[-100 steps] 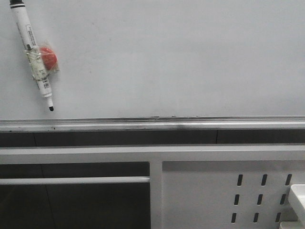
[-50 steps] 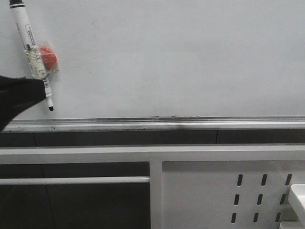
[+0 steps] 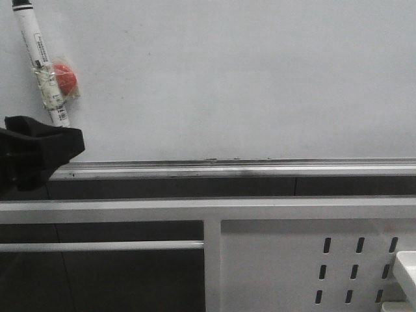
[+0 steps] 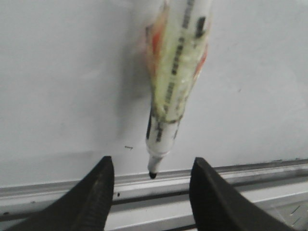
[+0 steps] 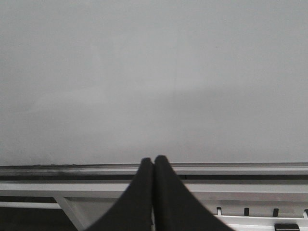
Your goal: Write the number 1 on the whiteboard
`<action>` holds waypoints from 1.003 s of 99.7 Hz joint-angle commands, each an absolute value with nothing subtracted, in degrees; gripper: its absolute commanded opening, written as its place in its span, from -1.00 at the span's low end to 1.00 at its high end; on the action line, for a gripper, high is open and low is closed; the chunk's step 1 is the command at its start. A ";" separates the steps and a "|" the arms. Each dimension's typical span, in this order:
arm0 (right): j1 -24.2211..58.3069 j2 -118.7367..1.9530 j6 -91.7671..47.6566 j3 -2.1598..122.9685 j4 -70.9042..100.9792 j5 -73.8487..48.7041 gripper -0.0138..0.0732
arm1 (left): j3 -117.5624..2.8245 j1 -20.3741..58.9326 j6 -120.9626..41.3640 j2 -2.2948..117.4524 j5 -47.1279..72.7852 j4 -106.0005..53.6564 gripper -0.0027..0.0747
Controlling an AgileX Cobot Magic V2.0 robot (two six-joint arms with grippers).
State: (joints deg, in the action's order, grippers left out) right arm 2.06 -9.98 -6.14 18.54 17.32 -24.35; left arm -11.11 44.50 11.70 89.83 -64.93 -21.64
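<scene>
Whiteboard (image 3: 247, 78) upright ahead, glossy pale grey-white, silver rail (image 3: 260, 169) along its lower edge; no number 1 stroke is seen on it yet, only faint specks. Marker pen (image 3: 40, 62) is found stuck to the board at upper left, tip down and slightly tilted, bound with clear tape to a red magnet (image 3: 65, 77); its black nib (image 4: 152, 174) hangs just above the rail.

Pen judged light, rigid, smooth plastic; the taped wrap is likely lumpy and a little slick; a hold on the lower barrel, below the tape, is judged best, since the magnet must be pulled free and the nib kept clear of the pads.

Left gripper (image 4: 151, 185) is seen part open, one finger to each side of the nib; nothing is pinched or touched, as far as can be told. Right gripper (image 5: 154, 192) is pressed together, empty, facing bare board above the rail, well apart from the pen.
</scene>
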 commanded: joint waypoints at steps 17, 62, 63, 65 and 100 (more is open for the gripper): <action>2.00 -11.16 -6.92 20.21 17.69 -19.82 -0.84 | -14.28 44.99 12.34 88.73 -77.98 -22.48 -0.07; 2.00 -11.16 -9.89 20.21 17.69 -21.59 -0.84 | -14.39 44.76 10.37 88.73 -77.98 -24.99 -0.98; 2.00 -11.16 -9.90 20.21 17.69 -21.71 -0.84 | -14.39 44.76 10.37 88.73 -77.98 -24.98 -0.98; 2.00 -11.16 -10.00 20.21 17.69 -21.84 -0.84 | -14.39 44.76 10.37 88.73 -77.98 -24.63 -0.98; 7.80 -15.34 -38.03 24.12 37.00 -32.75 -0.84 | -10.69 44.76 8.34 88.73 -77.68 -4.55 -0.98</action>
State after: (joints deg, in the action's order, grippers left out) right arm 5.83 -12.42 -24.74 20.27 27.67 -32.51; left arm -10.52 44.50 9.81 89.92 -65.09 -9.23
